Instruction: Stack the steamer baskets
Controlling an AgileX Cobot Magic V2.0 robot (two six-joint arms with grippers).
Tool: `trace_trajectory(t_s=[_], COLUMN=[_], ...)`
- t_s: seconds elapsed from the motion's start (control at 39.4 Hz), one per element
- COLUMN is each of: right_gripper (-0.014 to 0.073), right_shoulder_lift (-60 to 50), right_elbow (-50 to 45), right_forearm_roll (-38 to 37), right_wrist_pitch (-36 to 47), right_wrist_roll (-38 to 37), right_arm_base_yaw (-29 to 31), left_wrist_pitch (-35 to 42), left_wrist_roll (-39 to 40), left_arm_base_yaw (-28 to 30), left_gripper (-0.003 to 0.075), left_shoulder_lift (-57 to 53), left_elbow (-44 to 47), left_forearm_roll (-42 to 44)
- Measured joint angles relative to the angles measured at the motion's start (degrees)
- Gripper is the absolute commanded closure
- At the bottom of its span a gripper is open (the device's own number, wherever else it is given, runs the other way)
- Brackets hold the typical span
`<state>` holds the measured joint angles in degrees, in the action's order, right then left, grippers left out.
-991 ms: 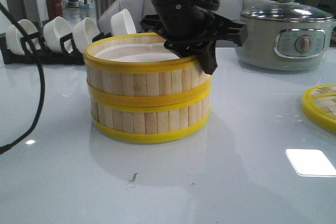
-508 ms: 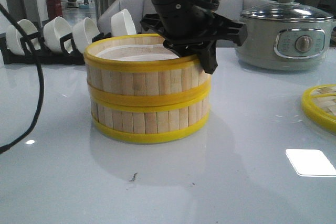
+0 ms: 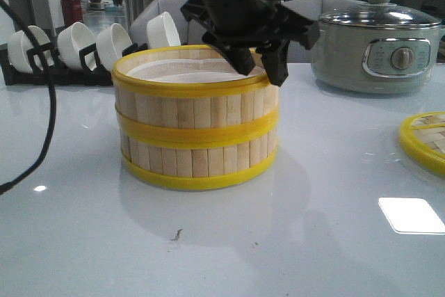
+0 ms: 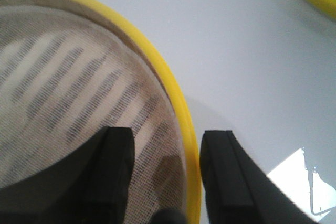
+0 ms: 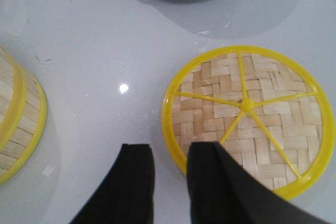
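Note:
Two steamer baskets stand stacked in the middle of the table, the upper steamer basket (image 3: 188,106) squarely on the lower steamer basket (image 3: 198,159). My left gripper (image 3: 259,66) hangs open just above the upper basket's right rim. In the left wrist view the left gripper (image 4: 167,174) straddles the yellow rim (image 4: 157,72), one finger over the whitish liner (image 4: 63,87) and the other outside. My right gripper (image 5: 170,177) is open and empty, well above the table with the woven lid (image 5: 247,119) in view. The stack's edge (image 5: 16,119) shows off to its side.
A grey-green electric pot (image 3: 379,46) with a glass lid stands at the back right. The flat woven lid (image 3: 425,140) lies at the right edge. A rack of white bowls (image 3: 76,46) sits back left. A black cable (image 3: 49,123) hangs down on the left.
My left gripper has risen a little off the upper basket's right rim and shifted slightly left. The stacked baskets have stayed put.

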<state>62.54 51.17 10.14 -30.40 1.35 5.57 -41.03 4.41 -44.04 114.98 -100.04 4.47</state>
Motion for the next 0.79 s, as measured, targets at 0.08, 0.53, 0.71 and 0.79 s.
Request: trace_trajectory(t_s=[0.08, 0.53, 0.71, 0.79], right_gripper=[0.0304, 0.0304, 0.0304, 0.0304], right_shoulder_lift=[0.0, 0.0, 0.0, 0.0], right_elbow=[0.0, 0.0, 0.0, 0.0], right_forearm_roll=[0.0, 0.0, 0.0, 0.0], right_wrist_pitch=[0.0, -0.1, -0.1, -0.1], right_wrist_roll=[0.0, 0.0, 0.0, 0.0], right_arm_base_yaw=[0.0, 0.0, 0.0, 0.0], left_wrist_pitch=[-0.8, -4.6, -4.8, -5.7], left_wrist_roll=[0.0, 1.3, 2.1, 2.2], left_arm_base_yaw=[0.0, 5.0, 14.6, 19.5], left_gripper=[0.0357, 0.0636, 0.0636, 0.0636], left_shoulder_lift=[-0.8, -6.8, -11.9, -13.8], left_elbow=[-2.3, -14.2, -14.3, -14.3], left_forearm_roll=[0.1, -1.0, -1.0, -1.0])
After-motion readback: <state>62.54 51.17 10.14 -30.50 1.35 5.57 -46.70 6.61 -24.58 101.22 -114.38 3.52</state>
